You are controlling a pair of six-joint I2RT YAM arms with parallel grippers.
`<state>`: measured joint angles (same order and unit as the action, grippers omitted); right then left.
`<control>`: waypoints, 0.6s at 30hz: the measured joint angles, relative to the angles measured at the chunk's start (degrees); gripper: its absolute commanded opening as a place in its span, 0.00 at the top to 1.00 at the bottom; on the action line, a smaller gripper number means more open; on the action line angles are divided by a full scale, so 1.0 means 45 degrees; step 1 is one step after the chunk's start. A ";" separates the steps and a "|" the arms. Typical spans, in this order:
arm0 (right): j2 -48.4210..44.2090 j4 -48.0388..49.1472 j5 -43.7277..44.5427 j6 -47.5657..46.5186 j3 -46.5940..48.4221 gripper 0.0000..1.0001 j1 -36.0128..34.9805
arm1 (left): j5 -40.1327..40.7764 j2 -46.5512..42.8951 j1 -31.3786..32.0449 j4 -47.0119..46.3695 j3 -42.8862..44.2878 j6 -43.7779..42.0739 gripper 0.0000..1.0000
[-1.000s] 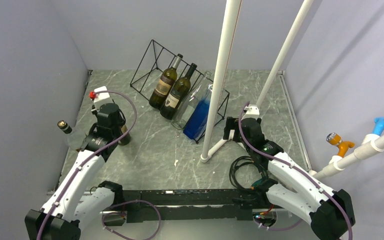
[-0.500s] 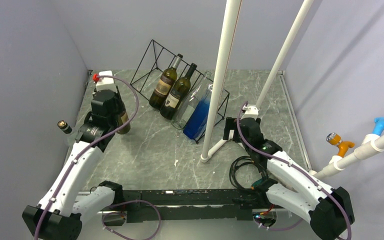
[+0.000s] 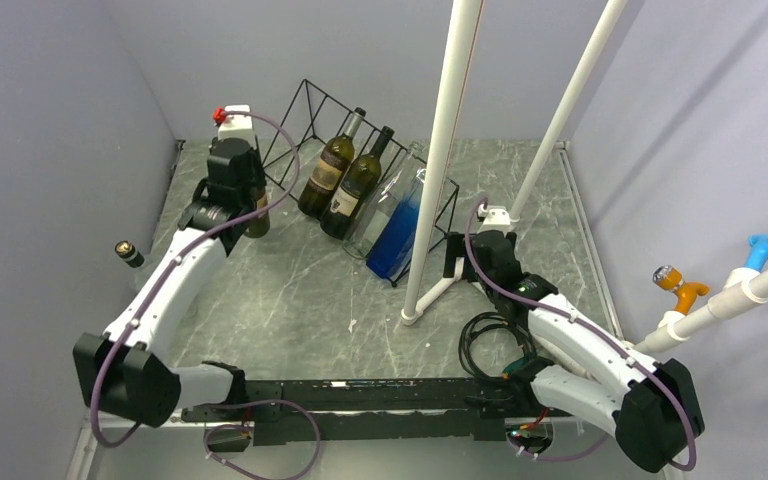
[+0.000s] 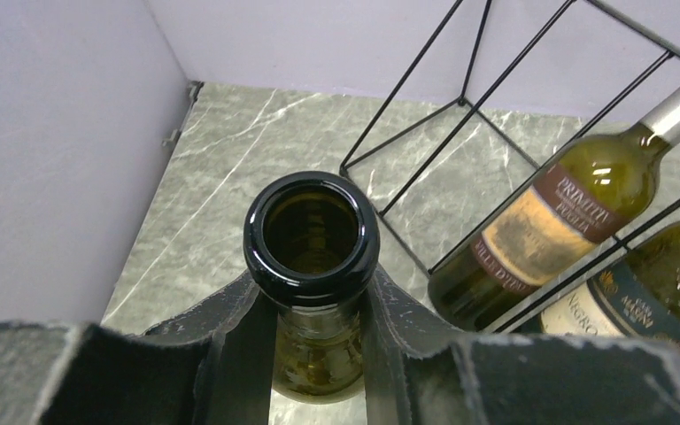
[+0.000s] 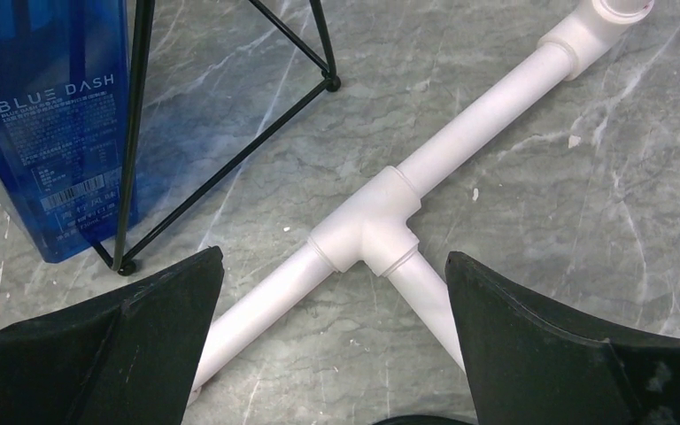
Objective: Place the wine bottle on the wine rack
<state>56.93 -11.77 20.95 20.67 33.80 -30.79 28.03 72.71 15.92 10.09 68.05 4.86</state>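
My left gripper (image 3: pixel 250 208) is shut on the neck of a dark green wine bottle (image 3: pixel 257 224) and holds it upright just left of the black wire wine rack (image 3: pixel 300 118). In the left wrist view the bottle's open mouth (image 4: pixel 312 232) stands between my fingers (image 4: pixel 230 329), with the rack's wires (image 4: pixel 466 103) to the right. Two green bottles (image 3: pixel 330 168) (image 3: pixel 358 185), a clear one (image 3: pixel 385 205) and a blue one (image 3: pixel 398 235) lie on the rack. My right gripper (image 3: pixel 458 262) is open and empty, over a white pipe tee (image 5: pixel 370 232).
Two white poles (image 3: pixel 442 150) (image 3: pixel 572 95) rise from the table right of the rack. Another bottle (image 3: pixel 128 252) stands by the left wall. A black cable coil (image 3: pixel 482 342) lies near the right arm. The blue bottle (image 5: pixel 44 133) and a rack foot (image 5: pixel 124 266) show in the right wrist view.
My left arm has carried the bottle away from the near left side, back and rightward to the rack's left end. The right arm has barely moved.
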 measured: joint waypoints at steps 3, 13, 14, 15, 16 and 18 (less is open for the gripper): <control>0.0185 0.0117 0.0005 -0.0112 0.0063 0.00 0.0000 | -0.0068 0.0947 0.0000 -0.0374 0.0733 -0.0073 1.00; 0.0597 0.0253 0.0044 -0.0505 0.0267 0.00 0.0073 | -0.0549 0.4104 -0.0010 -0.1355 0.3560 -0.0272 1.00; 0.0597 0.0253 0.0049 -0.0510 0.0267 0.00 0.0078 | -0.0593 0.4420 -0.0015 -0.1375 0.3827 -0.0282 1.00; 0.0593 0.0248 0.0049 -0.0510 0.0267 0.00 0.0083 | -0.0622 0.4794 -0.0015 -0.1438 0.4148 -0.0291 1.00; 0.0588 0.0253 0.0053 -0.0510 0.0267 0.00 0.0083 | -0.0641 0.4988 -0.0019 -0.1481 0.4284 -0.0296 1.00; 0.0583 0.0253 0.0078 -0.0515 0.0267 0.00 0.0097 | -0.0719 0.5595 -0.0024 -0.1520 0.4707 -0.0301 1.00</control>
<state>59.55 -10.63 21.30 18.35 35.00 -30.35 24.80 97.89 15.81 3.25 89.23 3.51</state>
